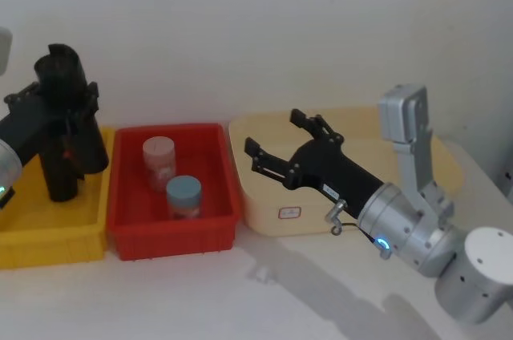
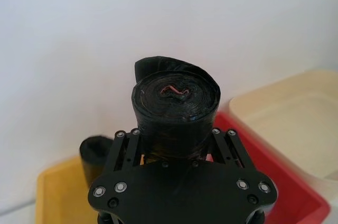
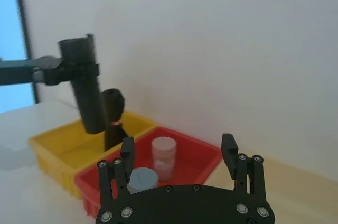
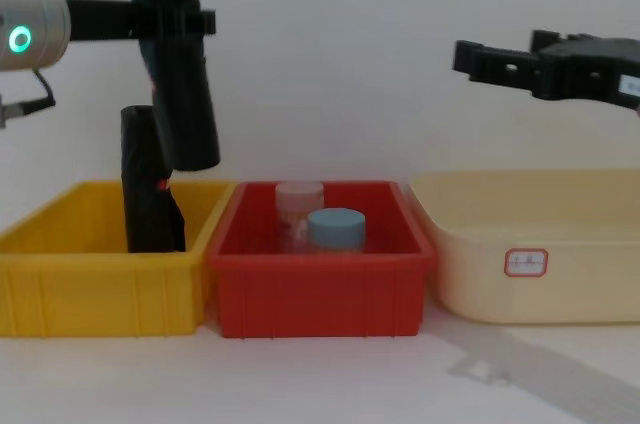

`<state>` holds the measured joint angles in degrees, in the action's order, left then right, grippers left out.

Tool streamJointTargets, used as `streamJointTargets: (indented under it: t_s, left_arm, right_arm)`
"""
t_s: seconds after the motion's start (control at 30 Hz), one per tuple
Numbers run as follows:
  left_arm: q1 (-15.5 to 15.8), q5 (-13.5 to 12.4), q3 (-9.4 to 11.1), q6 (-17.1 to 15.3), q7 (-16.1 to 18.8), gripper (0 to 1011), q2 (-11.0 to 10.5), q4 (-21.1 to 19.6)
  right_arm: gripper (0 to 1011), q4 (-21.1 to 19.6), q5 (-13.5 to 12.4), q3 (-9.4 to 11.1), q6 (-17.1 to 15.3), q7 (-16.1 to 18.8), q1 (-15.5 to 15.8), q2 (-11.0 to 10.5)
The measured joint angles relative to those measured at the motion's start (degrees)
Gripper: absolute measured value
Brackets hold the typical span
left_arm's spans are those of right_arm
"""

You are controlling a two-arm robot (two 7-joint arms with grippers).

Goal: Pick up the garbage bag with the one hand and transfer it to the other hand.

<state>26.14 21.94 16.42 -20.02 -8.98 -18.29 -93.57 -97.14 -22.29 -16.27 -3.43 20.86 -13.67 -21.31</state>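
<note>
two grippers raised: left gripper (image 4: 170, 19) clamped on garbage bag (image 4: 186, 109), near upright over yellow bin (image 4: 60, 284) at 9 o'clock; right gripper (image 1: 273, 132) wide open, empty, over cream bin (image 4: 560, 234) at 3 o'clock.

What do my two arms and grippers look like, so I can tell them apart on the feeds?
Both grippers are black, two-fingered, with silver screw heads. The left gripper sits on a fat silver cylindrical wrist with a green ring light. The right gripper carries a small white label; its silver wrist has a blue ring light and a small cable loop.
</note>
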Motion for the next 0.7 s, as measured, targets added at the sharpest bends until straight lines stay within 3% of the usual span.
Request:
streamJointTargets:
  t_s: [0.37, 0.7]
  left_arm:
    - [2.1, 2.17, 1.05, -1.33, -4.75, 521, -0.52, -0.63]
    - [4.49, 3.77, 3.53, -2.01, -8.84, 521, 0.21, 2.3]
  right_arm:
    - [1000, 5.23, -0.68, -3.06, -1.06, 5.64, -6.61, -0.56]
    - [1000, 9.79, -1.04, -5.25, -1.14, 8.78, -11.07, -0.14]
